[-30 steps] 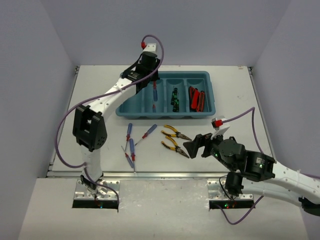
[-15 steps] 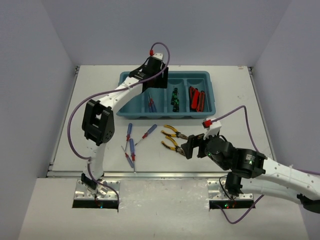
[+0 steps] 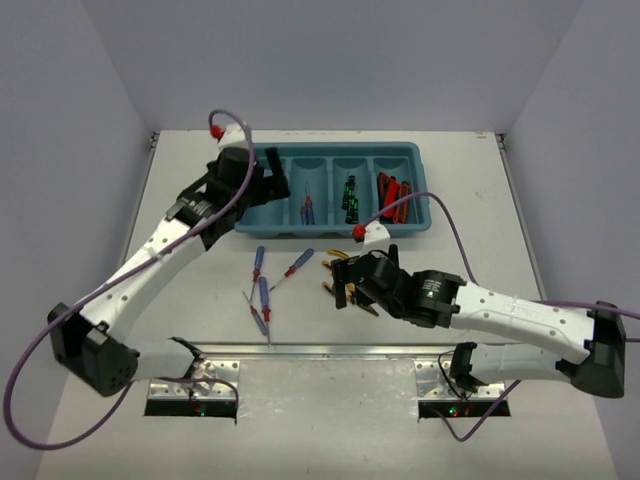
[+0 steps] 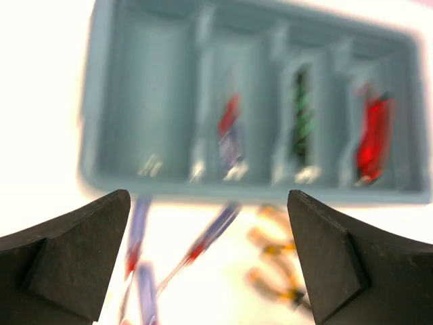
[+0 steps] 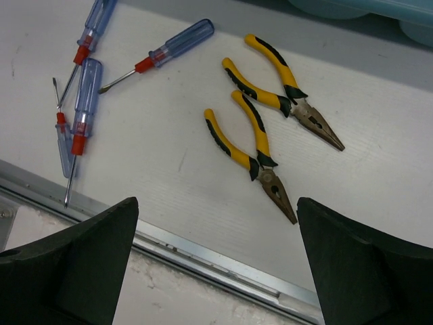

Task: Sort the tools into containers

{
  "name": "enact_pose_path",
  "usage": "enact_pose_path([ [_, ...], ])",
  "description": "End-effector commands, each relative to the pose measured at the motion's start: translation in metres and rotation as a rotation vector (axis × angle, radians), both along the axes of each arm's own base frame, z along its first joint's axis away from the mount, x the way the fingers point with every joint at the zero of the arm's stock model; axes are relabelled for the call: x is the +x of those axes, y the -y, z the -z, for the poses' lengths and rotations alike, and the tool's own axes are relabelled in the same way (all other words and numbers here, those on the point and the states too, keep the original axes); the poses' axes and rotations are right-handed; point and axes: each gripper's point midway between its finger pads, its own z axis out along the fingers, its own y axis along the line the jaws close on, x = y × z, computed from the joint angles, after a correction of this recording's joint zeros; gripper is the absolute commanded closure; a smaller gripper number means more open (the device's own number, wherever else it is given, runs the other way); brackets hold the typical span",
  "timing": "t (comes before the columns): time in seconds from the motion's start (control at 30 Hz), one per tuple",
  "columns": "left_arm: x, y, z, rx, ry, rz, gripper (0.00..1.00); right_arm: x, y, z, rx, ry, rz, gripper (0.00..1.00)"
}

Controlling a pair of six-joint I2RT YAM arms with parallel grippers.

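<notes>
The teal tray (image 3: 330,229) of containers stands at the back. Its second compartment holds blue-and-red screwdrivers (image 3: 305,208), the third black-and-green ones (image 3: 350,192), the fourth red knives (image 3: 392,197). My left gripper (image 3: 275,187) hangs open and empty by the tray's left end; its blurred wrist view shows the tray (image 4: 250,191) ahead between the jaws of the left gripper (image 4: 210,271). Two yellow-handled pliers (image 5: 252,139) (image 5: 284,95) lie on the table. My right gripper (image 5: 216,264) is open above them, seen from the top as the right gripper (image 3: 342,288). Several blue-and-red screwdrivers (image 3: 263,298) (image 5: 162,51) lie left of the pliers.
A metal rail (image 5: 203,254) runs along the table's near edge, close under my right gripper. The right arm's purple cable (image 3: 440,215) arcs over the tray's right front corner. Grey walls enclose the table on three sides.
My left gripper opened, left a blue-and-red screwdriver in the second compartment and swung back to the tray's left end. The right arm moved left, over the pliers.
</notes>
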Motion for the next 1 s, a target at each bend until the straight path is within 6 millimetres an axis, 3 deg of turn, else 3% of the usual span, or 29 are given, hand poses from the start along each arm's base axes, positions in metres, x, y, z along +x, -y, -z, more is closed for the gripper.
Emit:
enact_pose_path([
  [0.0,-0.046,-0.022,0.090,0.003,-0.205,-0.088,0.06,0.009,-0.013,-0.008,0.068,-0.047,0.024,0.01],
  [0.1,-0.064,-0.005,0.112,-0.034,-0.238,0.034,0.12,0.008,-0.017,-0.007,0.088,-0.054,-0.001,0.01],
  [0.23,-0.073,0.025,0.107,-0.047,-0.170,0.190,0.15,0.004,-0.015,-0.001,0.081,-0.062,-0.024,0.01],
  [0.37,-0.072,0.052,0.110,-0.031,-0.153,0.259,0.22,0.005,-0.008,0.000,0.082,-0.056,-0.015,0.01],
  [0.47,-0.063,0.074,0.134,-0.008,-0.199,0.314,0.26,0.006,-0.002,-0.004,0.094,-0.039,-0.005,0.01],
  [0.57,-0.053,0.081,0.162,0.044,-0.220,0.343,0.27,0.006,0.002,-0.011,0.110,-0.021,-0.009,0.01],
  [0.8,-0.028,0.085,0.178,0.176,-0.180,0.400,0.26,0.006,0.010,-0.013,0.115,0.002,-0.004,0.01],
  [0.97,-0.031,0.090,0.201,0.206,-0.250,0.452,0.31,0.007,0.012,-0.014,0.104,0.011,-0.011,0.01],
])
